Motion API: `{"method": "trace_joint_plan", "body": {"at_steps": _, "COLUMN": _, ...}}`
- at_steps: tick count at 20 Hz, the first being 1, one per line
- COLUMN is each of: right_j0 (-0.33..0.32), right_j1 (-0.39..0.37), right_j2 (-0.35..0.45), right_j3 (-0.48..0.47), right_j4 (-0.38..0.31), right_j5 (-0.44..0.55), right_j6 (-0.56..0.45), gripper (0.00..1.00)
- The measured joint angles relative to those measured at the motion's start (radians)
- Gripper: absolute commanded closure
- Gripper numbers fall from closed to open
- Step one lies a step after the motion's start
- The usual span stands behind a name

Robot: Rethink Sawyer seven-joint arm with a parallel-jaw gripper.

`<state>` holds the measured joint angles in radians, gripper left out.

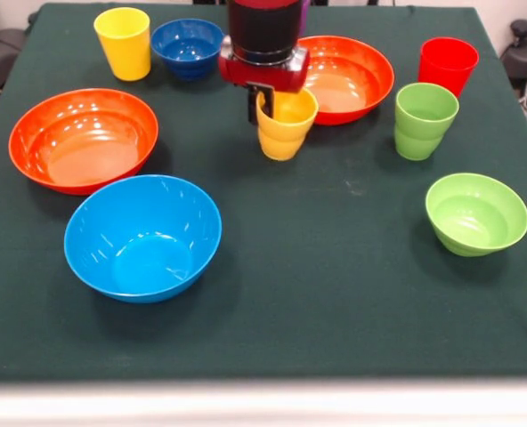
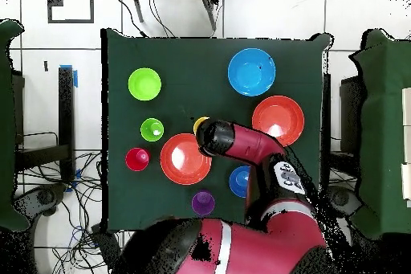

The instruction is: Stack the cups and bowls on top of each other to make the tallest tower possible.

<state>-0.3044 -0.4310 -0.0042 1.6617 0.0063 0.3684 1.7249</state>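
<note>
My gripper (image 1: 262, 114) is shut on the near-left rim of the yellow-orange cup (image 1: 287, 124), which stands upright in the middle of the table beside an orange-red bowl (image 1: 345, 78). In the overhead view only a sliver of this cup (image 2: 201, 123) shows beyond the arm. Spread around are the light blue bowl (image 1: 143, 236), a second orange-red bowl (image 1: 84, 140), a small dark blue bowl (image 1: 187, 46), a small lime green bowl (image 1: 475, 213), a yellow cup (image 1: 123, 43), a red cup (image 1: 447, 64) and a lime green cup (image 1: 424, 120). A purple cup (image 2: 203, 202) shows only from overhead. Nothing is stacked.
The dark green cloth (image 1: 335, 294) covers the whole table, with a white strip along its front edge. Cables and floor tiles (image 2: 56, 86) surround the table in the overhead view. The arm (image 2: 249, 146) crosses above the dark blue bowl (image 2: 239, 181).
</note>
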Motion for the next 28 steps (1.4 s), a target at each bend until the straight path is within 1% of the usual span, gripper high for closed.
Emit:
{"method": "trace_joint_plan", "body": {"at_steps": 5, "right_j0": -0.009, "right_j1": -0.002, "right_j2": -0.010, "right_j3": 0.009, "right_j4": -0.039, "right_j5": 0.000, "right_j6": 0.000, "gripper": 1.00}}
{"method": "trace_joint_plan", "body": {"at_steps": 8, "right_j0": -0.016, "right_j1": -0.002, "right_j2": -0.010, "right_j3": 0.009, "right_j4": -0.047, "right_j5": 0.000, "right_j6": 0.000, "gripper": 1.00}}
{"method": "trace_joint_plan", "body": {"at_steps": 17, "right_j0": -0.077, "right_j1": -0.002, "right_j2": -0.009, "right_j3": 0.009, "right_j4": -0.093, "right_j5": -0.007, "right_j6": 0.000, "gripper": 1.00}}
{"method": "trace_joint_plan", "body": {"at_steps": 21, "right_j0": -0.093, "right_j1": -0.001, "right_j2": -0.003, "right_j3": 0.009, "right_j4": -0.116, "right_j5": -0.025, "right_j6": 0.000, "gripper": 1.00}}
{"method": "trace_joint_plan", "body": {"at_steps": 22, "right_j0": -0.097, "right_j1": -0.001, "right_j2": -0.001, "right_j3": 0.009, "right_j4": -0.124, "right_j5": -0.031, "right_j6": 0.000, "gripper": 0.00}}
{"method": "trace_joint_plan", "body": {"at_steps": 23, "right_j0": -0.099, "right_j1": 0.001, "right_j2": -0.002, "right_j3": 0.009, "right_j4": -0.132, "right_j5": -0.038, "right_j6": 0.000, "gripper": 0.00}}
{"method": "trace_joint_plan", "body": {"at_steps": 24, "right_j0": -0.105, "right_j1": 0.007, "right_j2": -0.001, "right_j3": 0.009, "right_j4": -0.155, "right_j5": -0.059, "right_j6": 0.000, "gripper": 0.00}}
{"method": "trace_joint_plan", "body": {"at_steps": 28, "right_j0": -0.117, "right_j1": 0.015, "right_j2": 0.000, "right_j3": 0.009, "right_j4": -0.188, "right_j5": -0.087, "right_j6": 0.000, "gripper": 0.00}}
